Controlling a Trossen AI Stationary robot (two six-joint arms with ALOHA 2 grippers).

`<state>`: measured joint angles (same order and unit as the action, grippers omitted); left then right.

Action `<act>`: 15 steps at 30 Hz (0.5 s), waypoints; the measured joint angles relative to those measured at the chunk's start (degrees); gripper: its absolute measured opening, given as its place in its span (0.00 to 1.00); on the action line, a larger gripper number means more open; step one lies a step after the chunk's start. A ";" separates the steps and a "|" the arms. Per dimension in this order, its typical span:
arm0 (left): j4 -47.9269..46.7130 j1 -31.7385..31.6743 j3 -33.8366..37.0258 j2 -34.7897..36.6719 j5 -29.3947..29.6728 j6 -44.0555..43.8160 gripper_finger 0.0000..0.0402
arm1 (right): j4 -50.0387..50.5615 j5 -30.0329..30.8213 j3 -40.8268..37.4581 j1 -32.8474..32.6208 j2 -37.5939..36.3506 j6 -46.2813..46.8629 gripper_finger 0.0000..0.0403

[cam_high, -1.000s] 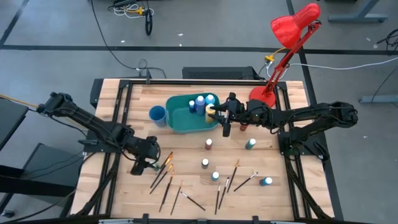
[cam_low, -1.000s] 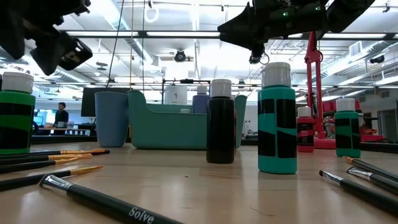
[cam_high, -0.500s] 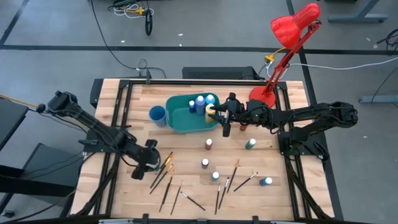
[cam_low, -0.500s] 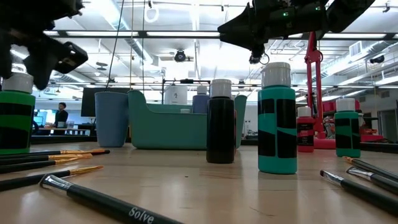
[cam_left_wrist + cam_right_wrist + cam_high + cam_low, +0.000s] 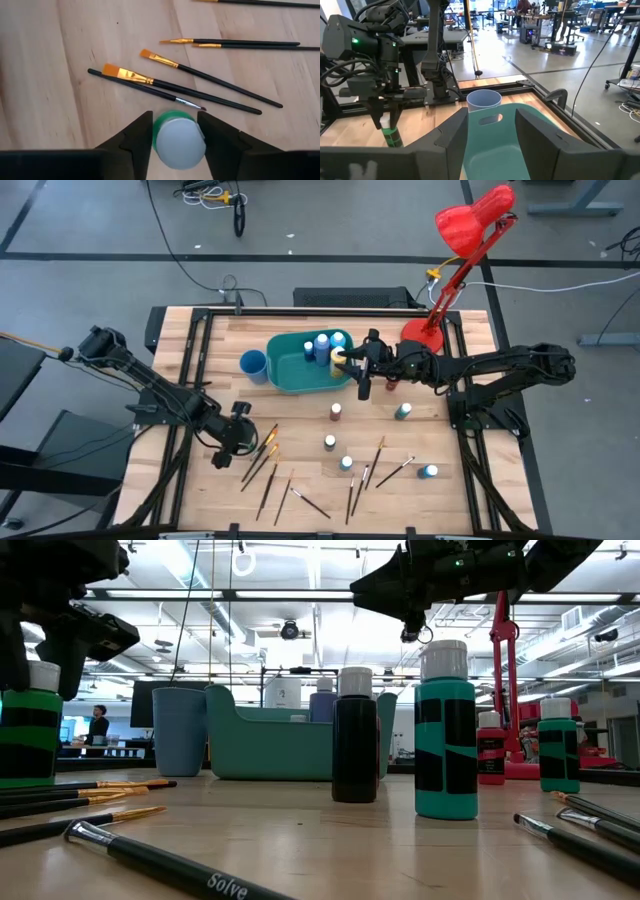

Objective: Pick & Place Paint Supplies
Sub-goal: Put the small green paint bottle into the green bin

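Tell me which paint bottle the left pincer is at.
The green bottle with the pale cap, alone at the table's left beside the brushes. It sits between the left pincer's fingers; the other bottles stand farther right.

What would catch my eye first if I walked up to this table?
Probably the bright red lamp towering over the table's far right corner, then the teal bin at the middle back with small paint bottles standing inside. Near the left front, the left gripper straddles a green bottle beside scattered dark-handled brushes.
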<state>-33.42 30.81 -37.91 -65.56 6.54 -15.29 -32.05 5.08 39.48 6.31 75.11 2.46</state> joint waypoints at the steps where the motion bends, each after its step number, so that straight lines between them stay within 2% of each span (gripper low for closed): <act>1: 0.14 0.00 -0.02 0.00 0.14 0.48 0.35 | 0.00 0.00 0.00 0.00 0.00 0.00 0.41; 3: 0.26 0.00 -0.02 0.02 0.21 0.43 0.32 | 0.00 0.00 0.00 0.00 0.00 0.00 0.41; 6: 1.65 0.00 0.00 -0.01 0.16 -0.58 0.32 | -0.02 0.00 0.00 0.00 0.00 0.00 0.41; 9: 7.02 -0.01 0.00 -0.02 0.11 1.22 0.32 | -0.13 0.00 0.00 0.00 0.00 0.00 0.41; 15: 22.00 -0.24 -0.02 -0.02 0.17 17.12 0.35 | -2.05 0.02 0.00 0.00 0.00 0.00 0.41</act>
<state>-11.41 30.57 -37.93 -65.58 6.70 1.83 -34.10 5.10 39.48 6.31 75.11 2.46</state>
